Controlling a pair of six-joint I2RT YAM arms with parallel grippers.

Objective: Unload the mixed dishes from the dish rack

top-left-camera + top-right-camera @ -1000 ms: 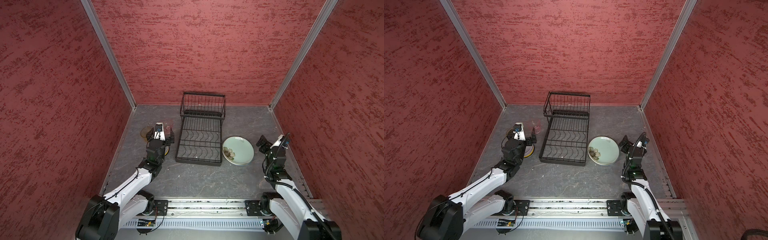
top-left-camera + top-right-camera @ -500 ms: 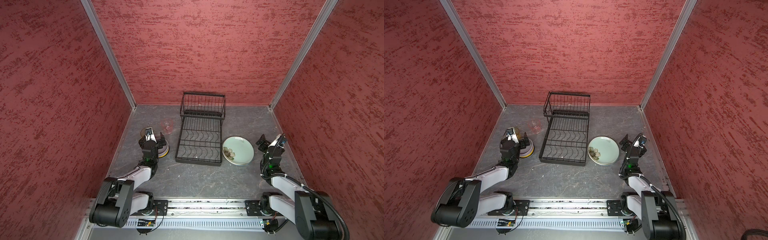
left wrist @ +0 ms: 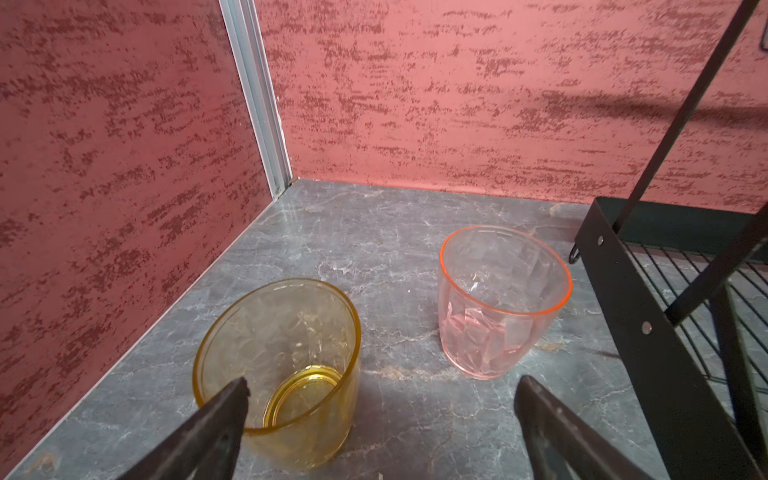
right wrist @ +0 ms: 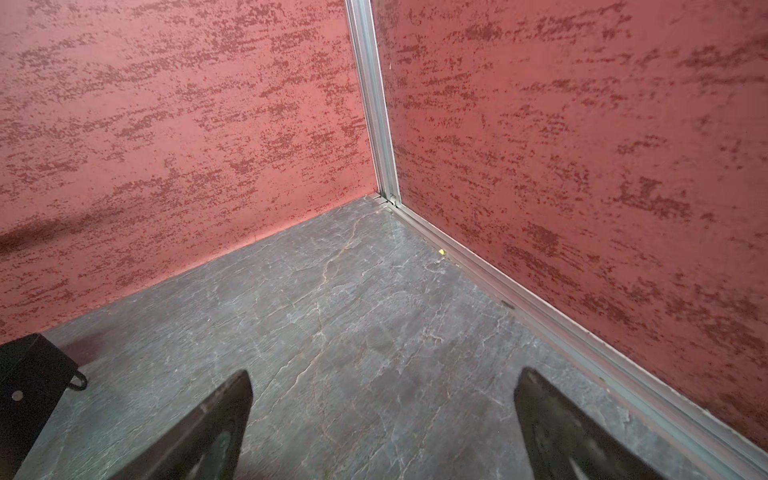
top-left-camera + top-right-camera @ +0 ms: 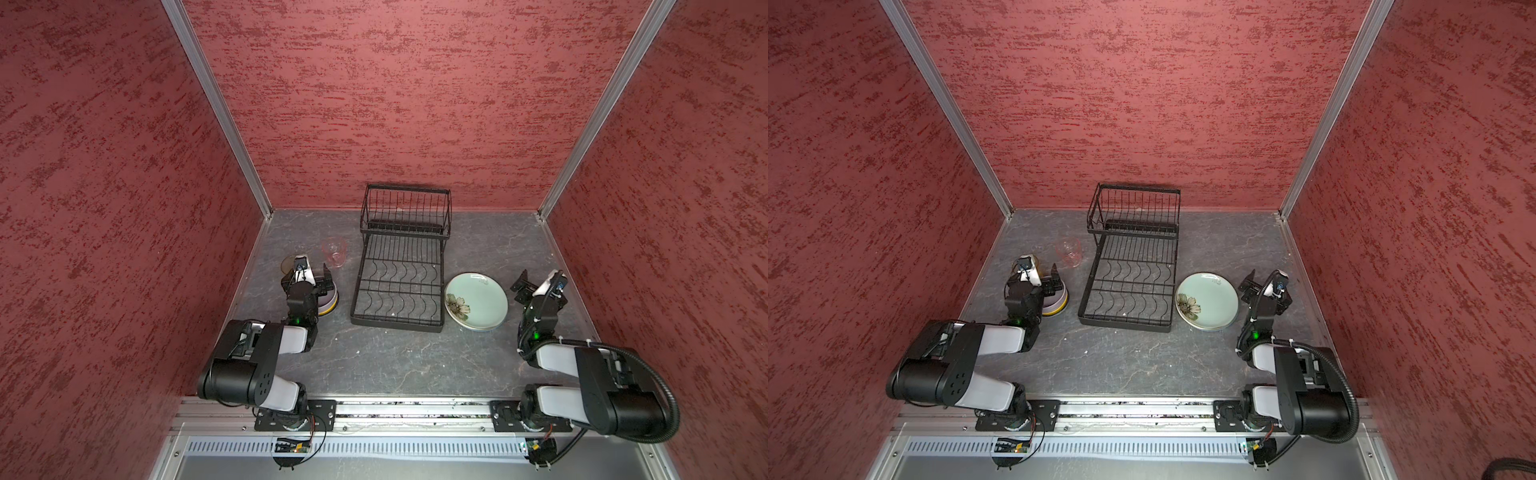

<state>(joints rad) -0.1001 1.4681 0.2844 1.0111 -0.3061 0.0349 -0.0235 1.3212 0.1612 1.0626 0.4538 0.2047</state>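
Both arms sit folded low on either side of the dish rack (image 5: 394, 325). Every dish I can make out stands off it, on the grey counter (image 5: 395, 365).

Left of the rack, the left pincer (image 3: 382, 384) is spread wide and grips nothing. In the left wrist view one of its fingers (image 3: 224, 411) crosses in front of the near wall of the amber tumbler (image 3: 282, 328); I cannot tell whether they touch. The pink tumbler (image 3: 500, 303) stands upright past the gap between the fingers, apart from both and nearer the rack's side rail. In both top views this pincer hangs above a lilac bowl (image 5: 329, 294) nested on a yellow bowl (image 5: 326, 309), just left of the rack's lower tier. The pink tumbler (image 5: 1070, 251) stands farther back, beside the same side of the rack.

Right of the rack, the pale green flowered plate (image 5: 478, 299) lies flat on top of white plates (image 5: 478, 328), and the stack almost touches the rack's front corner. The right pincer (image 4: 384, 374) is also fully open and holds nothing. It hangs over bare counter, on the side of the plates away from the rack and clear of them.
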